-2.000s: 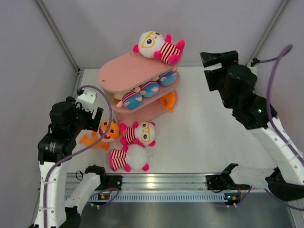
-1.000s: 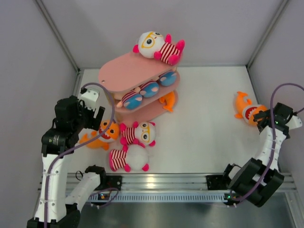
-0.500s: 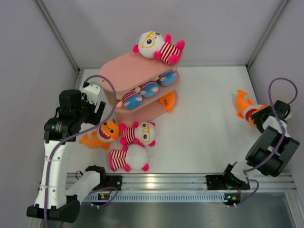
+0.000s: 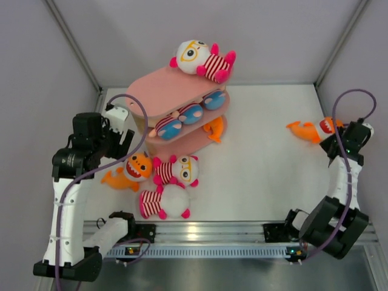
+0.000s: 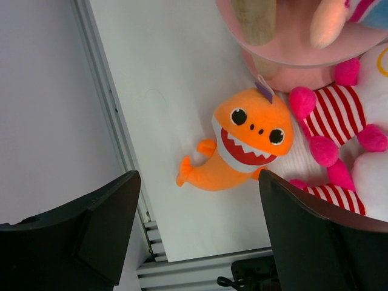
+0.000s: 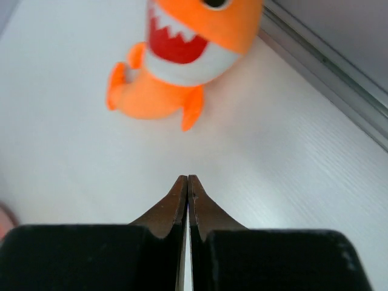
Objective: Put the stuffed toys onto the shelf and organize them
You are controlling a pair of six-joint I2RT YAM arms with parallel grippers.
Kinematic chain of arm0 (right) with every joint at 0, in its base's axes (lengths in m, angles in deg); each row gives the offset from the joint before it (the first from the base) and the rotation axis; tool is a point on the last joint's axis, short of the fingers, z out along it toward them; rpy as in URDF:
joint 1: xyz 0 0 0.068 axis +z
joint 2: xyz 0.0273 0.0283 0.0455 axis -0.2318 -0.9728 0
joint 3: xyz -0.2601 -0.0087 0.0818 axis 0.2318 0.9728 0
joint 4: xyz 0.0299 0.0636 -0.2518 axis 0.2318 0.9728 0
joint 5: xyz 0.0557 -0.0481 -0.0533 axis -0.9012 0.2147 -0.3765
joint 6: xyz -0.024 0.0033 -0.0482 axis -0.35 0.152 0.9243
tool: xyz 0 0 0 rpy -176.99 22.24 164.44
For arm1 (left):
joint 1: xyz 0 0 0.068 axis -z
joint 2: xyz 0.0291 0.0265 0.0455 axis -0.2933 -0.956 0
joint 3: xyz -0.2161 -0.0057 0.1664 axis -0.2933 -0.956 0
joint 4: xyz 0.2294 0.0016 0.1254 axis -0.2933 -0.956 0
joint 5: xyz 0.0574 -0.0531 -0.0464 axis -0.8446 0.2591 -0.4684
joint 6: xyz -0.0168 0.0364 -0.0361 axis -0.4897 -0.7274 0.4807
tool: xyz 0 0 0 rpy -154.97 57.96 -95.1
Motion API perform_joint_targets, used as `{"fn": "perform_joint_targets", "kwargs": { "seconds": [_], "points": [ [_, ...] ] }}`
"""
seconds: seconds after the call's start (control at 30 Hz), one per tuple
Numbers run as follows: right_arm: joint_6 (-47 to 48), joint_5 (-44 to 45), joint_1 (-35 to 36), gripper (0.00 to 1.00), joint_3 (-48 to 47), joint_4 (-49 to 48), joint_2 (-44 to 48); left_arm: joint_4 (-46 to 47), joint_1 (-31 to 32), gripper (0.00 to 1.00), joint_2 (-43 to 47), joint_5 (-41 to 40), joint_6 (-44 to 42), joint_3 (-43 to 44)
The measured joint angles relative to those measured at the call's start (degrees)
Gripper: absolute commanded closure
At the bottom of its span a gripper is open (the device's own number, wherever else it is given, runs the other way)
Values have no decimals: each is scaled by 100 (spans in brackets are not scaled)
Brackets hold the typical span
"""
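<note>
The pink shelf (image 4: 159, 91) stands at the back left, with a white striped stuffed toy (image 4: 197, 59) on top, blue-shorts dolls (image 4: 188, 114) on the middle tier and an orange fish (image 4: 213, 128) on the lowest. On the table lie an orange fish (image 4: 130, 170) (image 5: 245, 145) and two white striped toys (image 4: 179, 170) (image 4: 165, 203). My left gripper (image 4: 119, 143) (image 5: 200, 242) hangs open above the table, just short of that fish. Another orange fish (image 4: 312, 129) (image 6: 182, 66) lies at the far right. My right gripper (image 4: 333, 144) (image 6: 188, 179) is shut and empty, a short way from it.
The metal rail (image 4: 206, 233) runs along the near edge. Grey walls close in on the left (image 5: 42, 109) and right, with a frame strip (image 6: 327, 66) just beyond the right fish.
My right gripper has shut with nothing in it and its arm has shifted near the right wall. The right orange fish has turned and slid toward the back. The left arm barely moved.
</note>
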Motion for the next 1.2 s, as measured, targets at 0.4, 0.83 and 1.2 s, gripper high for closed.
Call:
{"fn": "perform_joint_targets", "kwargs": {
  "seconds": [0.4, 0.83, 1.2],
  "points": [
    [1467, 297, 2822, 100, -2308, 2549, 1259, -592, 28, 19, 149, 1325, -92, 688],
    [2299, 2470, 8365, 100, -3842, 4669, 310, -761, 70, 20, -39, 2785, 13, 1012],
    [3080, 3526, 10874, 100, -5495, 4789, -804, -774, 74, 17, -286, 3930, 199, 1119]
  ]
}}
